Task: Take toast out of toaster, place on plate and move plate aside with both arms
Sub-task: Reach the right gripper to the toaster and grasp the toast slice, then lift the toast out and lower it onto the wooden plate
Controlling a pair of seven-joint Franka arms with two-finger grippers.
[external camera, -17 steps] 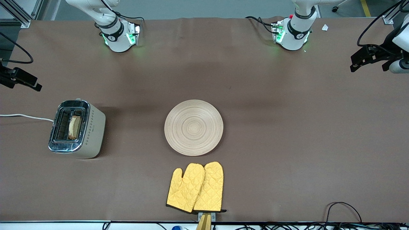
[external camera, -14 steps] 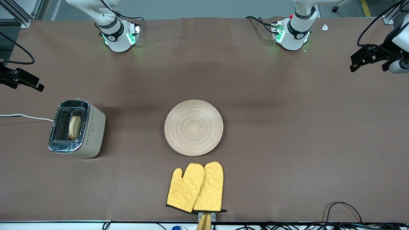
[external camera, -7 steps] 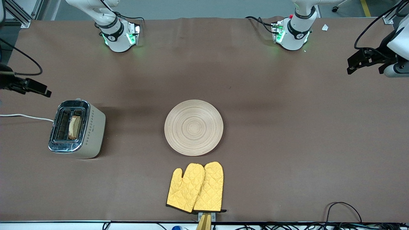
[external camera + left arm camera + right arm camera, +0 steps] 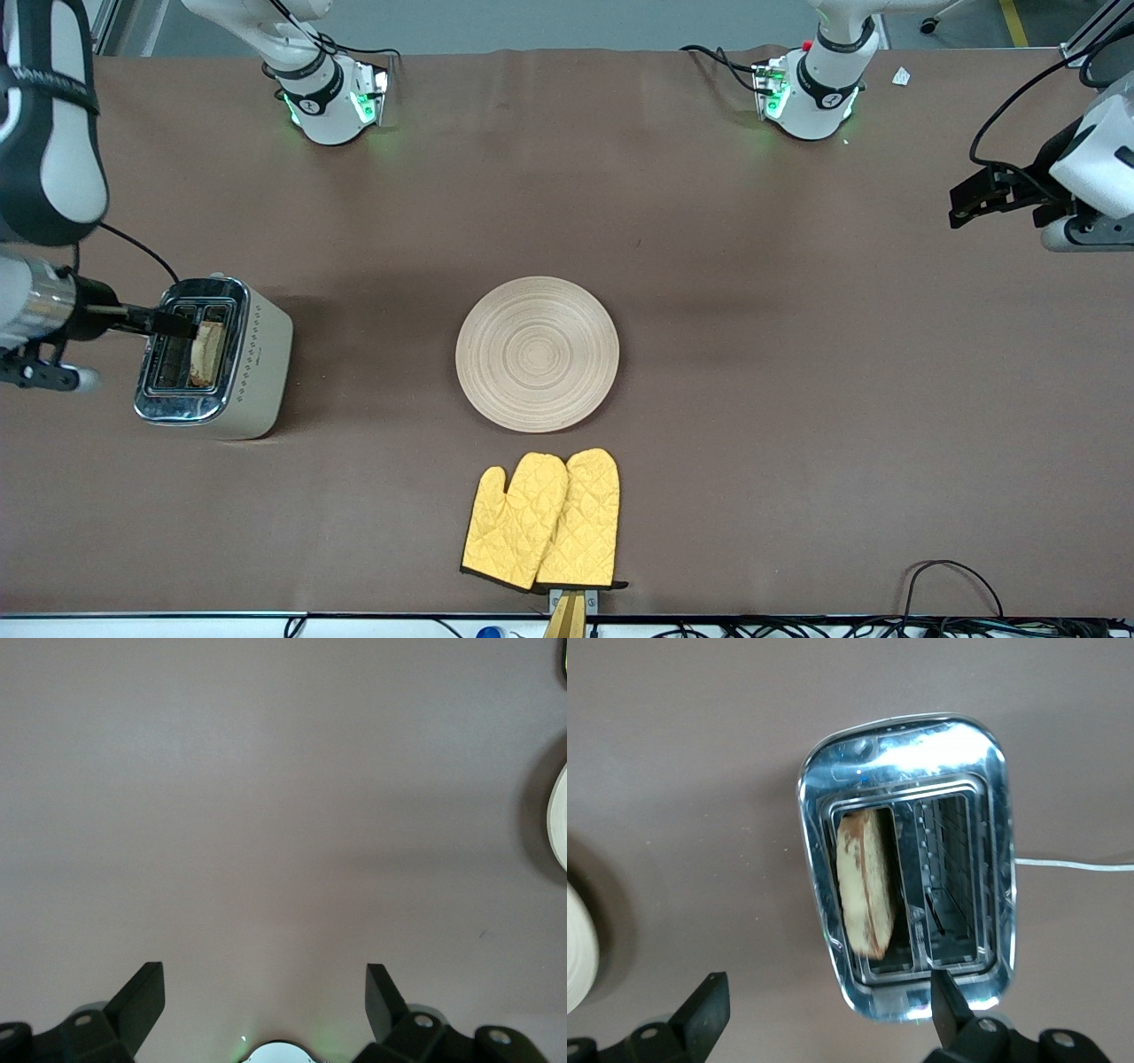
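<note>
Nearest the front camera: yellow oven mitts (image 4: 542,519), untouched, just nearer than the plate (image 4: 537,354). Plate bare at table centre, unmoved over the last second.

Toward the right arm's end of the table: toaster (image 4: 213,357), toast (image 4: 207,352) upright in the slot on the plate's side, top edge proud of the chrome. Right gripper (image 4: 174,324) swung in from the table edge within the last second, now over the toaster; fingers spread wide in the right wrist view, holding nothing (image 4: 824,1005). Probably approach for the pull; toast not yet gripped.

Left gripper (image 4: 266,997) drifted slightly, over bare table at the left arm's end, fingers wide apart, empty. Seems to wait.

Hidden: lower toast inside slot; right fingertips hard to separate in the front view.
</note>
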